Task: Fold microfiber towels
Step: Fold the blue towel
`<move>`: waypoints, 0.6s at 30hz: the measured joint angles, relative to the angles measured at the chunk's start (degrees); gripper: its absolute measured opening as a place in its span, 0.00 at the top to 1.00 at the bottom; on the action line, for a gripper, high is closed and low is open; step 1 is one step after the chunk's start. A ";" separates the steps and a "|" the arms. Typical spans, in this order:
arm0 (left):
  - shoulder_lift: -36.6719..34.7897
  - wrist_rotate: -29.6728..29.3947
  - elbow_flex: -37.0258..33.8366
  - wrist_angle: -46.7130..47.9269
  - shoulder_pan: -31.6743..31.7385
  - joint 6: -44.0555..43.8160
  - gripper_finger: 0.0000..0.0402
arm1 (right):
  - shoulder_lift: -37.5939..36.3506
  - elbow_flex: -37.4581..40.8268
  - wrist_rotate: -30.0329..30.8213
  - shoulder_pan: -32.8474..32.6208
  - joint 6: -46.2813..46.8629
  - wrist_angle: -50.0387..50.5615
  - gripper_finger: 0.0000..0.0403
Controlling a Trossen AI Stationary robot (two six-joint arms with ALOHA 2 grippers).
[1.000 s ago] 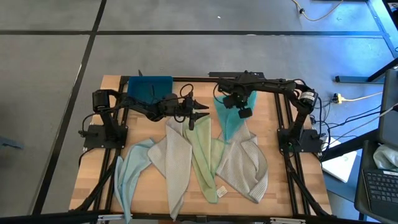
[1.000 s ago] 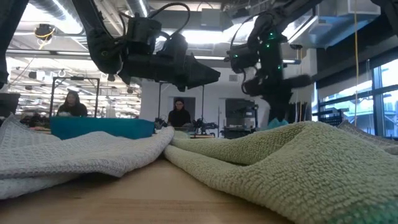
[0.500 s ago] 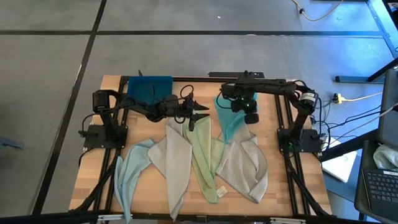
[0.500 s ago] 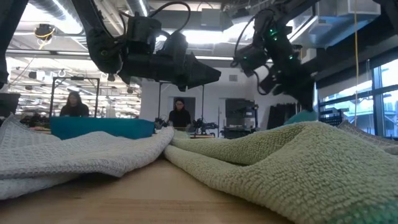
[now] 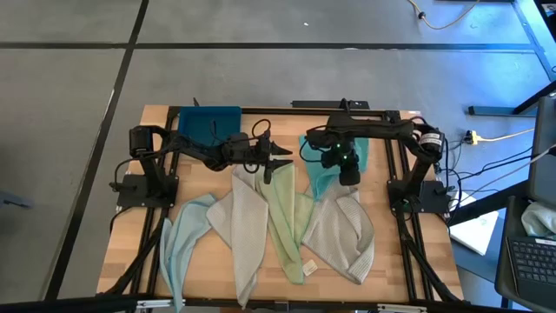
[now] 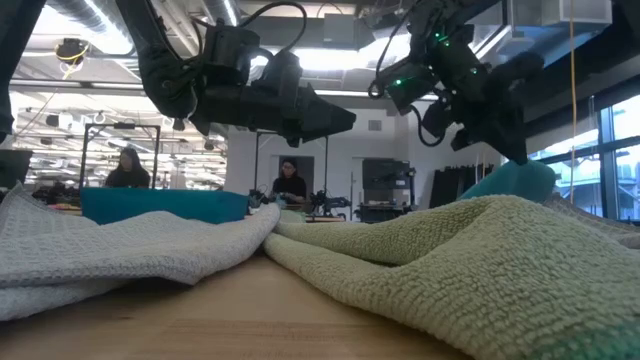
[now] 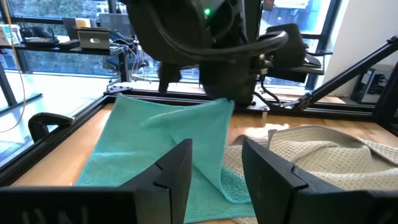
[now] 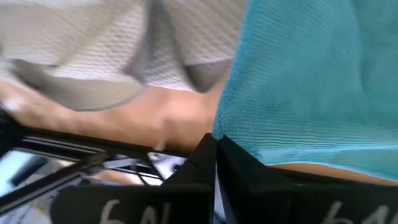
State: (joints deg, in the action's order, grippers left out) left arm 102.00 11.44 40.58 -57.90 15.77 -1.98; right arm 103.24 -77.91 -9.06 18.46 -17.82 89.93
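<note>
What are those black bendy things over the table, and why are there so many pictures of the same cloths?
Those are two robot arms, each ending in a claw. Four cameras look at once: one from above, one lying low on the table, and one on each arm's wrist.

On the wooden table lie soft towels side by side: a pale blue towel, a grey towel, a pale green towel and another grey towel. A dark blue tray sits at the far edge.

The right claw is pinched shut on the edge of the teal towel, lifting it. The left claw hangs open above the towels, holding nothing.
</note>
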 joint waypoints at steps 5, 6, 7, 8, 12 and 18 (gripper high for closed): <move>0.01 0.04 0.00 -0.01 -0.09 -0.61 0.67 | 0.00 0.00 7.12 -1.21 2.62 0.04 0.98; -0.01 0.41 0.00 -0.01 -0.19 -0.90 0.67 | 0.00 0.00 9.93 -1.22 2.87 0.02 0.98; -0.01 1.44 0.00 0.00 -0.20 -0.98 0.67 | 0.00 0.00 12.59 -1.20 3.56 0.04 0.98; 0.01 3.06 0.00 -0.01 -0.20 -1.29 0.67 | 0.00 0.00 14.69 -1.14 4.31 0.04 0.98; -0.01 13.42 0.17 -0.81 -0.33 -5.44 0.67 | 0.00 0.00 16.35 -0.70 6.33 0.07 0.98; -0.01 9.43 5.92 6.95 -3.52 -6.69 0.66 | 0.00 0.00 16.56 -0.52 8.64 0.07 0.98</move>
State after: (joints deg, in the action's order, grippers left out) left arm 102.00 20.87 46.50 -50.95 12.25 -8.67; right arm 103.24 -77.91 7.50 17.93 -9.18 90.00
